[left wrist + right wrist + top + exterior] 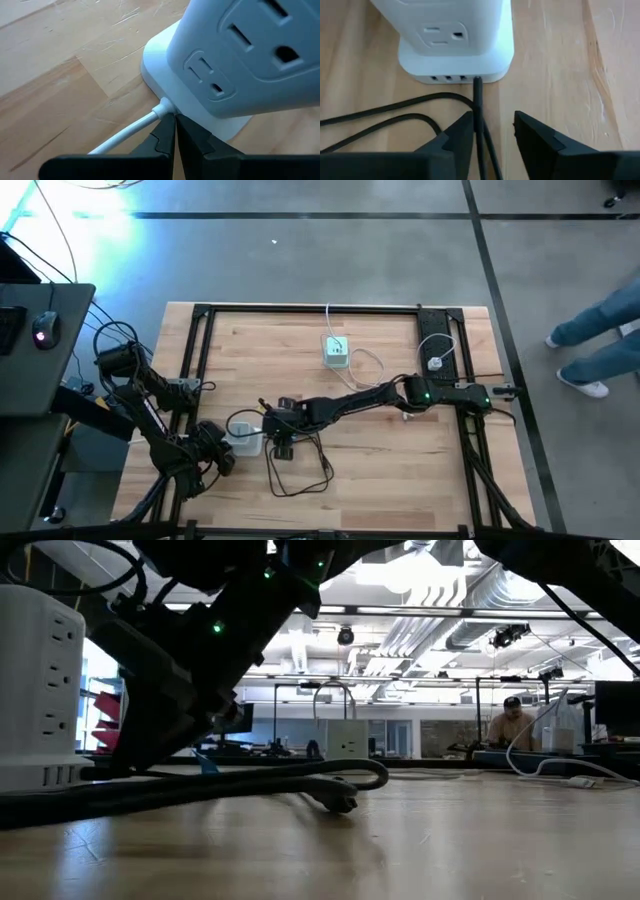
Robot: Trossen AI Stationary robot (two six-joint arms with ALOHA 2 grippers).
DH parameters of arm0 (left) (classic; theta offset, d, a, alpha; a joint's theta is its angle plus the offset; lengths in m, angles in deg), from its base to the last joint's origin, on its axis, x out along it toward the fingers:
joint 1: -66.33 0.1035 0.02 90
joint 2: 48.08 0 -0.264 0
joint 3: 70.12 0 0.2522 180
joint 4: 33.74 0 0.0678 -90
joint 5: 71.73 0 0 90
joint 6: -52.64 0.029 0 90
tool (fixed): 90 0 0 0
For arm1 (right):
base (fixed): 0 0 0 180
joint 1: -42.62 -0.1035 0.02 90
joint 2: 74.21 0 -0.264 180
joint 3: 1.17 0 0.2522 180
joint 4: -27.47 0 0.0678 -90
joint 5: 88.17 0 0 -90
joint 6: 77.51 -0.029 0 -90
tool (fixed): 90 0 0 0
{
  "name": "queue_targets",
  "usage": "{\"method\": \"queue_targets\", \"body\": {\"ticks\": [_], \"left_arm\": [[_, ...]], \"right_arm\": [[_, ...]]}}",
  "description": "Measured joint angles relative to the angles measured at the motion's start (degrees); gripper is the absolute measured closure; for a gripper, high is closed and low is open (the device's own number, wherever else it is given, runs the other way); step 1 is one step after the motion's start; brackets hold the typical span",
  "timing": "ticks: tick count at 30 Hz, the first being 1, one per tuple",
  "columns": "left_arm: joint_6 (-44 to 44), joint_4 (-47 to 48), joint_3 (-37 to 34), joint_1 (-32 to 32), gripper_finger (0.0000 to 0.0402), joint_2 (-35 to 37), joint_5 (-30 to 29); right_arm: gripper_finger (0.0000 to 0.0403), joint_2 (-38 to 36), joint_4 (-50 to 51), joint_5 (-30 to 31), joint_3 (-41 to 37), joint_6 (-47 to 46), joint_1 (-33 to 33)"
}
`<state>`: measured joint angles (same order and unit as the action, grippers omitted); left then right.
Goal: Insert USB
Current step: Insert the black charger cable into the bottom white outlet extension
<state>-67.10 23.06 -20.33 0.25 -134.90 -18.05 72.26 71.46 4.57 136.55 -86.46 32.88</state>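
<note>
Tabletop (400,470): one, light wood.
Robot arms: two, one at each side.
White power towers: two, the first (243,437) near the left arm, the second (336,351) toward the far edge.
USB ports in the first tower's base, right wrist view: four in a row.
Black cable (478,107): one, plugged into the fourth port.
White puck with cord (436,363): one.

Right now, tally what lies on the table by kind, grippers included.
White power towers: 2, one by the grippers, one farther back.
Black USB cable: 1.
White cables: at least 2.
Grippers: 2, left gripper, right gripper.
Total: at least 7.
</note>
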Motion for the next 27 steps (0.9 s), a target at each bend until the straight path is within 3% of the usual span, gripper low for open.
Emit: {"method": "queue_targets", "body": {"ticks": [7,19,27], "left_arm": [[0.0,0.1,0.0,0.0,0.0401,0.0,-0.2],[0.0,0.1,0.0,0.0,0.0401,0.0,-0.3],[0.2,0.1,0.0,0.0,0.0401,0.0,-0.4]], "right_arm": [[0.0356,0.1,-0.1,-2.0,0.0,1.2,-0.1],[0.033,1.3,-1.7,-2.4,-0.1,2.6,-0.4],[0.0373,1.4,-2.4,-1.5,-0.1,2.4,-0.4]]}}
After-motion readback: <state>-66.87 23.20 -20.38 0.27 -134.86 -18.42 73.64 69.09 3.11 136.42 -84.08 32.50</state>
